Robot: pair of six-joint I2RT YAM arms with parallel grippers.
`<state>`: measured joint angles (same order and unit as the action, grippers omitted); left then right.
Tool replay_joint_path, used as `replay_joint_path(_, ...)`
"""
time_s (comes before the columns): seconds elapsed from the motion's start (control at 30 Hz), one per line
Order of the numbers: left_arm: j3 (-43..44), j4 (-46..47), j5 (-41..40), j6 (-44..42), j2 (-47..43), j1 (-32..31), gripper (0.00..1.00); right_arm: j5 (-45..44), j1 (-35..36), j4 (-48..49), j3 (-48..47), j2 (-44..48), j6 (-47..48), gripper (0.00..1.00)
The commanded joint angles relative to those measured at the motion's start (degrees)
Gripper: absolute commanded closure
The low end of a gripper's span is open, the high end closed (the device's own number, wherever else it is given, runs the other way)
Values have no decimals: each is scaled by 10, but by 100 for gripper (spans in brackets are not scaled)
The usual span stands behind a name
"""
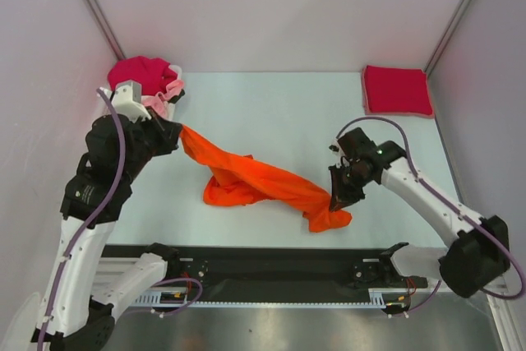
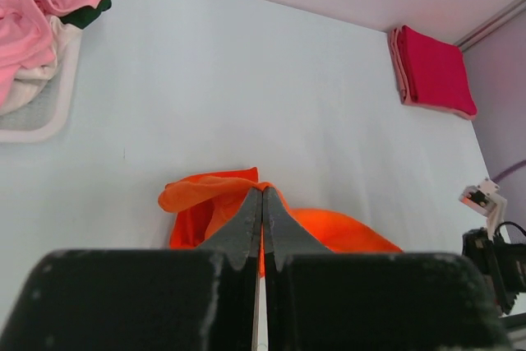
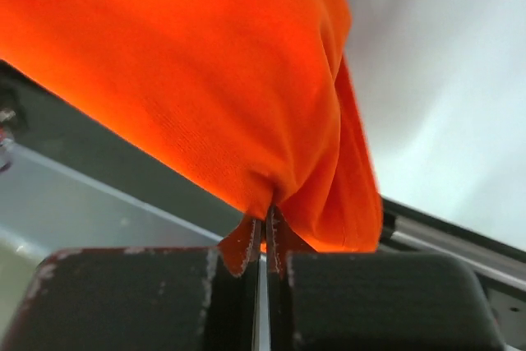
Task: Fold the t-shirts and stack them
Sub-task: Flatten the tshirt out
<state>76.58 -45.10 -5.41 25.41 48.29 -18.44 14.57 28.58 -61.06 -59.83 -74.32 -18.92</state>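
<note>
The bright orange cloth t-shirt [image 1: 255, 180] was clamped by left jaws at ten o'clock, right jaws at four, likely to spread it flat.

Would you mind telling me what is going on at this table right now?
Both arms hold the orange t-shirt: the left arm grips one end near the white tray with shut jaws, the right arm the other end by the near edge. Its bunched middle sags onto the table, not yet folded. A red shirt lies folded in the far right corner; pink and magenta ones are heaped on the tray.
</note>
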Motion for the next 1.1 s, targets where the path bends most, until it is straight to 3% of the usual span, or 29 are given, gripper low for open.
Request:
replay_joint_path(0.0, -8, 32, 33, -9, 0, 4, 100, 91, -18, 28, 38, 23, -32, 98)
replay_joint_path(0.07, -18, 41, 38, 0, 9, 3, 100, 87, -73, 52, -9, -73, 0, 97)
replay_joint_path(0.17, -33, 66, 64, 9, 19, 4, 100, 60, -106, 34, -119, -216, 55, 83)
replay_joint_path(0.2, -35, 73, 78, 16, 25, 4, 100, 25, -106, 30, -185, -243, 63, 76)
replay_joint_path(0.23, -35, 81, 85, 19, 30, 4, 100, 4, -111, 29, -209, -266, 73, 55)
replay_joint_path(0.33, -30, 86, 105, 26, 51, 3, 100, -38, -121, -10, -285, -336, 92, 43)
replay_joint_path(0.5, -42, 98, 111, 38, 55, 3, 100, -29, -121, 46, -201, -217, 51, 46)
replay_joint_path(0.63, -58, 99, 116, 38, 51, 2, 100, 12, -110, 115, -43, -107, -17, 45)
replay_joint_path(0.73, -68, 103, 118, 39, 53, 3, 100, -8, -83, 146, 15, -30, -56, 50)
replay_joint_path(0.93, -75, 104, 124, 37, 55, -2, 100, -2, -75, 182, 136, 53, -120, 66)
replay_joint_path(1.07, -78, 103, 122, 38, 56, -4, 100, -49, -51, 183, 169, 90, -136, 61)
